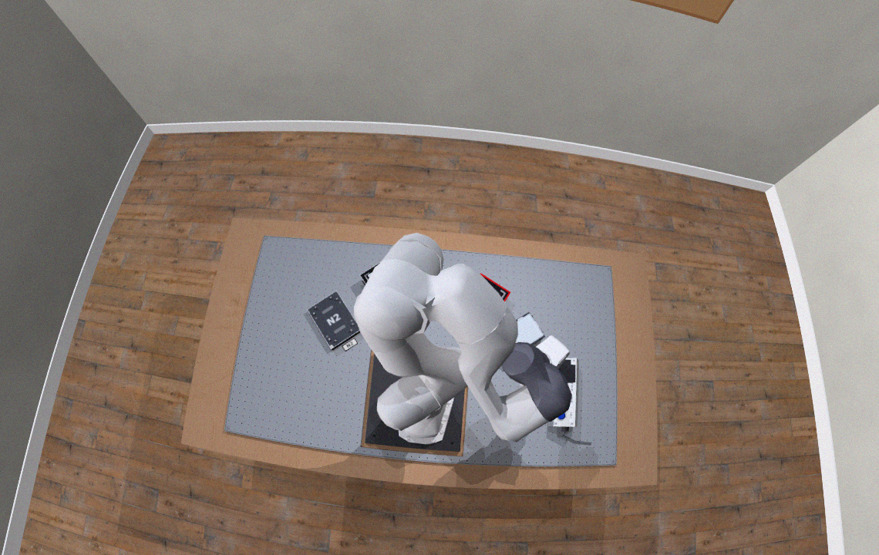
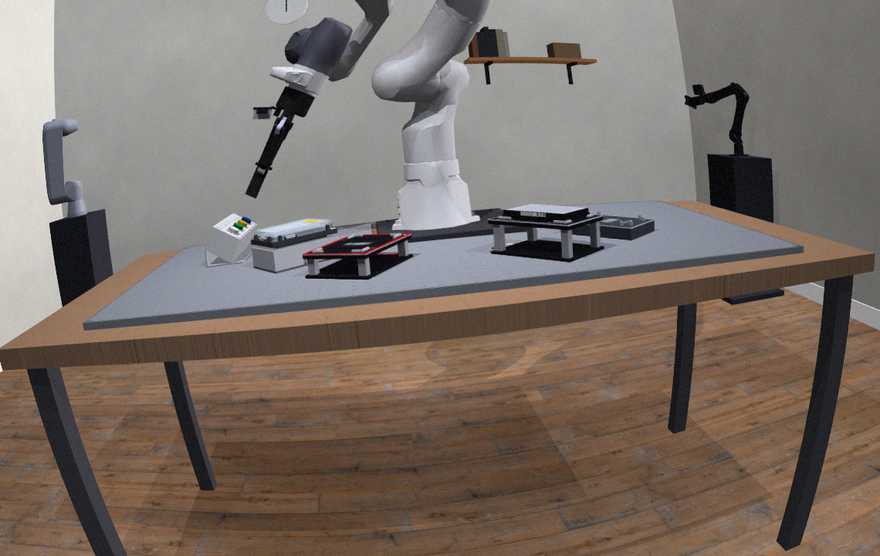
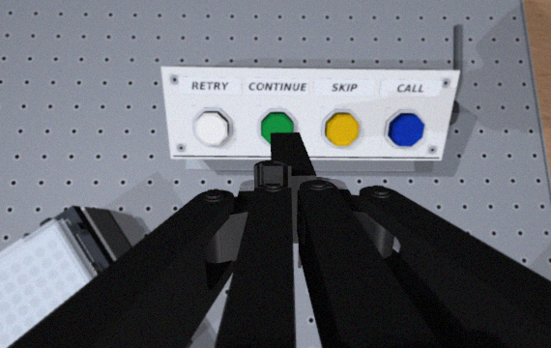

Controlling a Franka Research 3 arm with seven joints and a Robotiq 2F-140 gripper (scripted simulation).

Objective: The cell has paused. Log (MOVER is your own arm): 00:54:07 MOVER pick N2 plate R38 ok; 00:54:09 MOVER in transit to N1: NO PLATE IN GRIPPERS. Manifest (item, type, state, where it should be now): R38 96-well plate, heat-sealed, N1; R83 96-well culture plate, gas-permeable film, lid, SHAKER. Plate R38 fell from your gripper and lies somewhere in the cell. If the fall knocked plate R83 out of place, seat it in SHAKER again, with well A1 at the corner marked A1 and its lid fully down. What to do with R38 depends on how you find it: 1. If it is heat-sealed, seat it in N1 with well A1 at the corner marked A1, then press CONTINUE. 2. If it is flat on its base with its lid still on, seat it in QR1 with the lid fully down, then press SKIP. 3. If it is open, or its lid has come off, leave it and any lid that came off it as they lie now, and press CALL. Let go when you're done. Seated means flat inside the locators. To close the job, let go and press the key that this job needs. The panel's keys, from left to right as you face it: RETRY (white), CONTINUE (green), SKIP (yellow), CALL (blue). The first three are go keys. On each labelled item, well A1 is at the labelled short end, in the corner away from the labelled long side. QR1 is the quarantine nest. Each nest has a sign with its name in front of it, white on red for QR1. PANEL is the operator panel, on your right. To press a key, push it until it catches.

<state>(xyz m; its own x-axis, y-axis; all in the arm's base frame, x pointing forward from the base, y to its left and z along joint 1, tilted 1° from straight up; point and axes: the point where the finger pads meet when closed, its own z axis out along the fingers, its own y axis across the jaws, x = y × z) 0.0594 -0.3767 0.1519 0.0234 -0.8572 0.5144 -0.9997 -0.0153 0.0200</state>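
Note:
My gripper point(image 2: 254, 191) point(image 3: 284, 156) is shut and empty, above the panel point(image 2: 225, 243) point(image 3: 373, 110). In the wrist view its tip overlaps the lower part of the green CONTINUE key point(image 3: 275, 123). The white RETRY key point(image 3: 212, 129) is left of it; the yellow SKIP key point(image 3: 341, 129) and blue CALL key point(image 3: 406, 130) are right. A plate with a pale, flat top point(image 2: 545, 209) lies flat on the raised black nest N1 point(image 2: 566, 243). The clear-lidded plate R83 point(image 2: 295, 228) point(image 1: 528, 327) point(image 3: 26, 285) sits on the shaker point(image 2: 279, 256); its lid looks down. A1 corners are not readable.
The red-edged nest QR1 point(image 2: 334, 247) point(image 1: 498, 287) holds no plate and stands beside the shaker. Nest N2 point(image 1: 334, 318) point(image 2: 630, 226) is empty on the other side of the table. A cable point(image 3: 457, 45) runs from the panel's CALL end. The arm hides most of N1 from above.

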